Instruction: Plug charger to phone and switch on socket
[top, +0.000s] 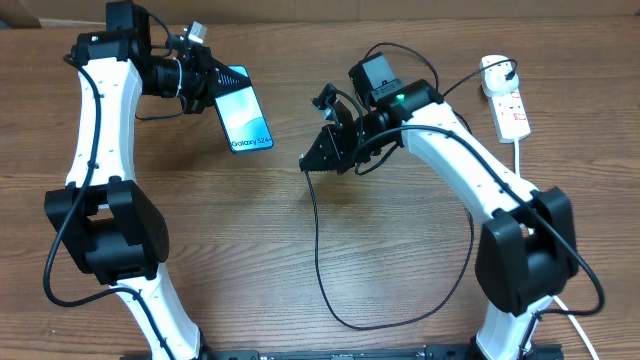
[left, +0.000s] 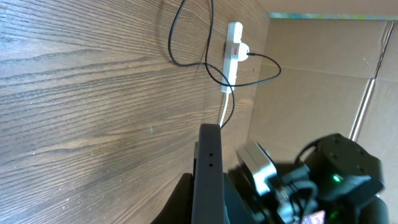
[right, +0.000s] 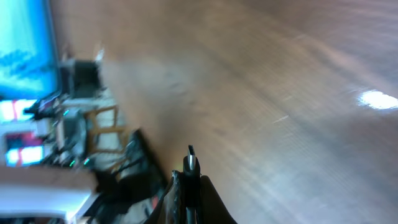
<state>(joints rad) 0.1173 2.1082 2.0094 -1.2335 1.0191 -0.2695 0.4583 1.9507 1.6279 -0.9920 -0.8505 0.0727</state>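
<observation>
- Black fingers of my left gripper (top: 222, 88) are closed on the phone (top: 245, 118), pinching one short edge. Its light blue screen faces up, with the "Galaxy S24+" text at the end away from my grip.
- From my left wrist the phone (left: 208, 177) shows edge-on, a dark slab rising between my fingers above the wooden table (left: 93, 93).
- Just right of the phone and not touching it, my right gripper (top: 315, 160) is clamped on the connector end of the charger (top: 318, 250).
- My right wrist view is blurred. The charger (right: 191, 163) shows there as a small pale tip poking out between my fingers, and the phone (right: 25, 50) glows blue at the upper left.
- Below that grip, the thin black cable drops toward the near edge, loops wide and climbs back to the right.
- Far right, the socket (top: 508, 105) lies flat near the far edge, well apart from both grippers. A white plug (top: 497, 70) sits in it, and its thick white cord (top: 520, 160) trails toward me.
</observation>
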